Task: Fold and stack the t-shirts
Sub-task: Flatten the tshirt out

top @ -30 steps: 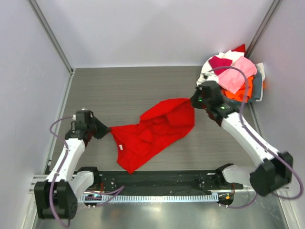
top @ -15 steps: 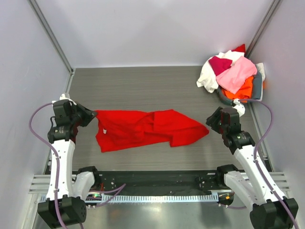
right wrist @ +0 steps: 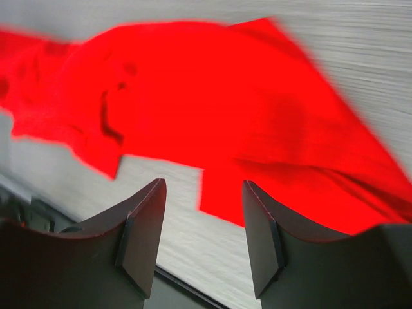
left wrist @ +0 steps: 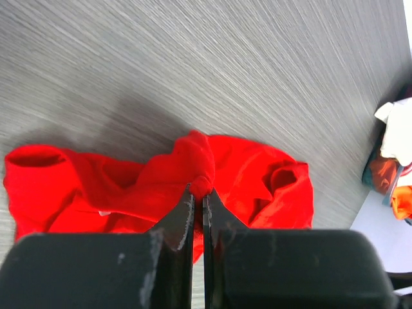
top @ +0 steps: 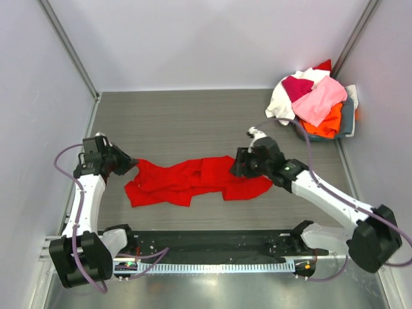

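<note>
Red shirt (top: 193,180) lies crumpled by the bench's (top: 180,116) near edge: limp, light cloth. Left jaws pinch its left end; right jaws gape empty over the right end. Best pinch a hem corner.

Soft, matt red cloth t-shirt (top: 193,181) on a streaked, brushed-grey table (top: 180,122).

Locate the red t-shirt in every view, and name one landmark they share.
Top external: red t-shirt crumpled at the table's near centre.
Left wrist: lower centre, a fold pinched by the left hand.
Right wrist: upper half, beyond the open right hand.
Shared landmark: the grey streaked tabletop.
</note>
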You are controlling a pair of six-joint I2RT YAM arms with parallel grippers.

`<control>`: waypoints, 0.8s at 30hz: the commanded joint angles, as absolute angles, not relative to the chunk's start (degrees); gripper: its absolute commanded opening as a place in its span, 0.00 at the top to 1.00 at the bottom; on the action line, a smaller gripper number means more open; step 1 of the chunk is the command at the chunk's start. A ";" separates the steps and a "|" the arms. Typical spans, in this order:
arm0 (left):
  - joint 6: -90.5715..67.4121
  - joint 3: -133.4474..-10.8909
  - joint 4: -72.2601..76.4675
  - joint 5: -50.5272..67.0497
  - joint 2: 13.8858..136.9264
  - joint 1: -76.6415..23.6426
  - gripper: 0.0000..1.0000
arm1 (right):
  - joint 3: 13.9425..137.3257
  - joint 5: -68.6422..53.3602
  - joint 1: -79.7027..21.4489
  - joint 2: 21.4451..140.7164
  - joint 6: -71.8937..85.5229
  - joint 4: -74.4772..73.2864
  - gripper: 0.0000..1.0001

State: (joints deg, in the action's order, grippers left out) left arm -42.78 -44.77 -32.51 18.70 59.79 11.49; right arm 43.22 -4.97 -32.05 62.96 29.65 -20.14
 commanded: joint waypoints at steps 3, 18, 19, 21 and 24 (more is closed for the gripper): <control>-42.80 -48.07 -29.18 19.78 62.31 12.66 1.00 | 53.33 -0.44 -43.14 74.60 28.12 -16.79 0.48; -41.66 -51.33 -29.27 21.35 64.34 13.09 1.00 | 71.88 15.28 -55.98 99.57 32.52 -22.93 0.51; -41.75 -51.42 -29.18 21.71 64.77 13.10 1.00 | 72.50 16.34 -56.33 101.41 33.04 -24.33 0.51; -41.92 -51.59 -28.65 22.23 65.13 13.10 1.00 | 73.47 19.77 -56.95 102.56 34.27 -25.31 0.52; -42.01 -51.85 -28.21 23.38 65.57 13.18 1.00 | 73.74 22.58 -56.95 103.97 35.07 -26.19 0.52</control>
State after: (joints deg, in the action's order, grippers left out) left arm -42.81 -49.60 -30.55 20.51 65.58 12.53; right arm 71.37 15.75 -56.58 103.61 32.77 -23.66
